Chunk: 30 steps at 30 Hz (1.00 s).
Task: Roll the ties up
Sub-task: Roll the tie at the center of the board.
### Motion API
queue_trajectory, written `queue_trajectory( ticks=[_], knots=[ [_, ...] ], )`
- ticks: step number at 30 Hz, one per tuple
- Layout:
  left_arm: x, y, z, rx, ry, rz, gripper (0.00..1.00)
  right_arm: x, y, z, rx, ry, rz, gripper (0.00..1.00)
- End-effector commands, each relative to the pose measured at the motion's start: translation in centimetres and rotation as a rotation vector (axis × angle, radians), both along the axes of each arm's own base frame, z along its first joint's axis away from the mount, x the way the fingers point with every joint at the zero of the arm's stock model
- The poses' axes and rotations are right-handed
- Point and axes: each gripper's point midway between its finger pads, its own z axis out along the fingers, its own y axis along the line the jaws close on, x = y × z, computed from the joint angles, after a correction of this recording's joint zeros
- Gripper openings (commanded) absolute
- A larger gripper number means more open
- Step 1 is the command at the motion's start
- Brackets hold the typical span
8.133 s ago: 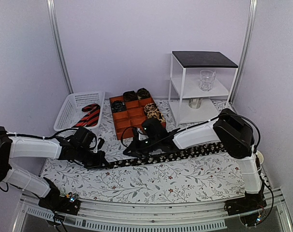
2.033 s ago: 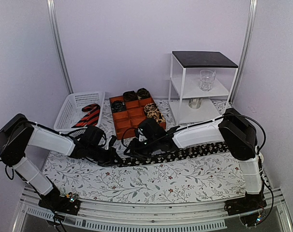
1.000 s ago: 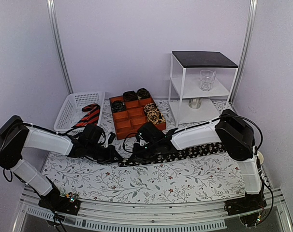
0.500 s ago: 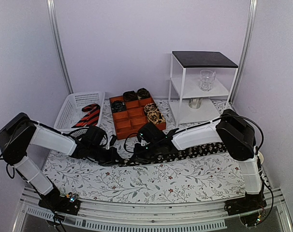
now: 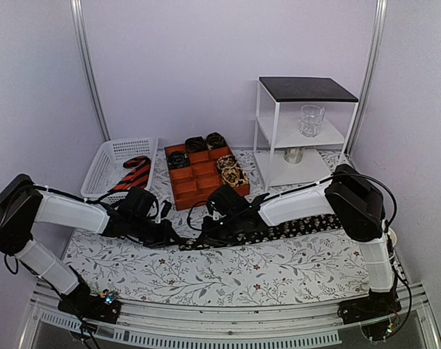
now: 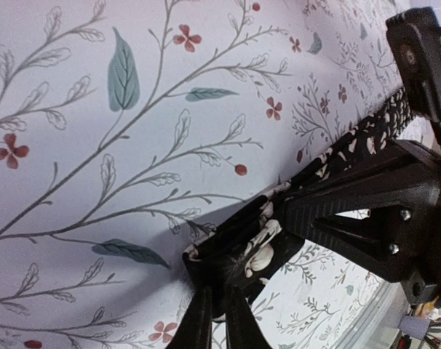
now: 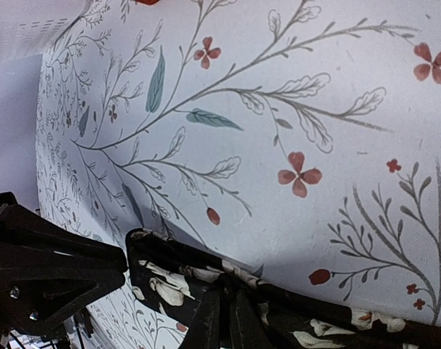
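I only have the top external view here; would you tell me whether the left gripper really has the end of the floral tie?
Observer: Yes. In the left wrist view, the left gripper is pinched on the floral tie at its end, which looks folded over.
Operator: And the right one?
Observer: The right gripper is pinched on the tie a little way along from that end.
Operator: Are the two touching?
Observer: No. The right wrist view shows the left gripper beside the tie's end, close to the right gripper but apart.

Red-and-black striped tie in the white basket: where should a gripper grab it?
Probably from straight above, since the white plastic basket walls it in; pinch the red-and-black striped tie across its narrow width, near the bend at its far end.
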Motion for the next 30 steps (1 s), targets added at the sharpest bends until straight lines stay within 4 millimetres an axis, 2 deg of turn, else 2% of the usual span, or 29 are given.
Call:
queue_trajectory(
  ticks=[1,7,18,25,30],
  knots=[
    [0.4,1.6,0.2,0.049,-0.017,0.049,0.08,0.2,-1.4,-1.2,-0.061,0.003,-0.021,0.06],
    [0.0,2.5,-1.5,0.093,0.015,0.062,0.04,0.2,-1.4,-1.1,-0.068,-0.001,-0.018,0.07],
    [-0.3,1.4,-2.6,0.043,0.038,0.023,0.0,0.2,-1.4,-1.2,-0.07,-0.003,-0.017,0.08],
    [-0.8,0.5,-2.8,-0.024,0.055,0.003,0.0,0.3,-1.6,-1.2,-0.072,-0.01,-0.022,0.08],
    [-0.5,-0.6,-1.6,-0.1,0.036,-0.009,0.0,0.3,-1.7,-1.0,-0.069,-0.015,-0.025,0.11]
  ],
)
